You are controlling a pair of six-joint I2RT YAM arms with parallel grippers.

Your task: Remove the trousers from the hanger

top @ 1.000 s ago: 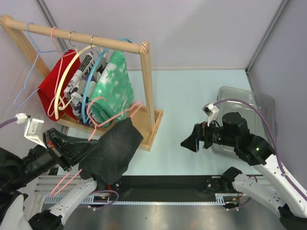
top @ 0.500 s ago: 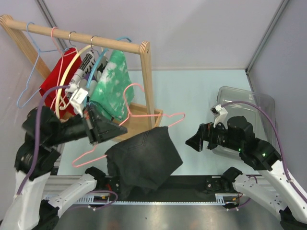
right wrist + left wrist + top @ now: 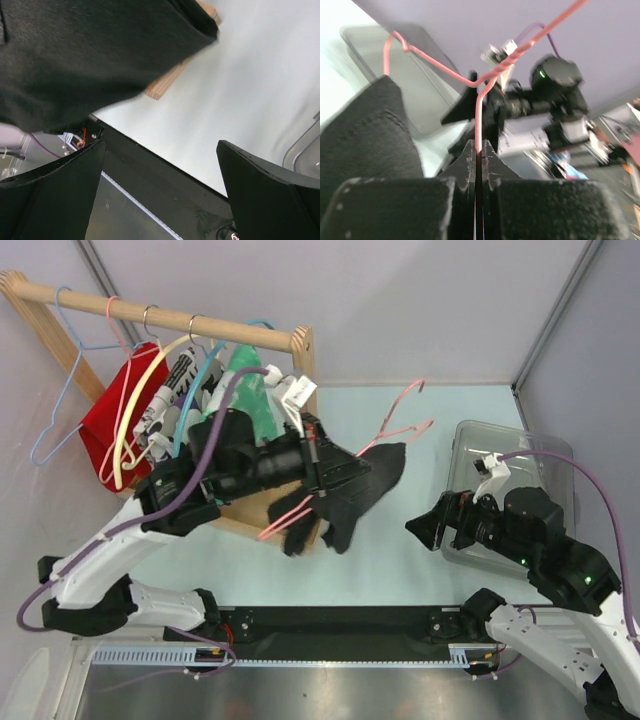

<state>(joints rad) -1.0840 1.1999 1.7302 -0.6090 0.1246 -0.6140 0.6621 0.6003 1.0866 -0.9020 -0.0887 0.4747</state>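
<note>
A pink wire hanger (image 3: 400,426) carries the black trousers (image 3: 345,495), which hang draped over its lower bar above the middle of the table. My left gripper (image 3: 343,466) is shut on the hanger's wire. In the left wrist view the pink hanger (image 3: 479,112) runs up from between the closed left gripper (image 3: 478,146), with the trousers (image 3: 365,135) at the left. My right gripper (image 3: 428,526) stands open to the right of the trousers, apart from them. The right wrist view has the trousers (image 3: 85,55) filling the upper left, beyond the wide right gripper (image 3: 160,172).
A wooden clothes rack (image 3: 306,410) stands at the back left with several hangers, a red garment (image 3: 100,425) and a green patterned one (image 3: 250,390). A clear plastic bin (image 3: 500,450) sits at the right, behind the right arm. The rack's base corner (image 3: 170,82) shows under the trousers.
The left arm has swung the hanger and trousers from the near left, up and rightward to the table's middle. The right gripper has drifted slightly right, still open.
</note>
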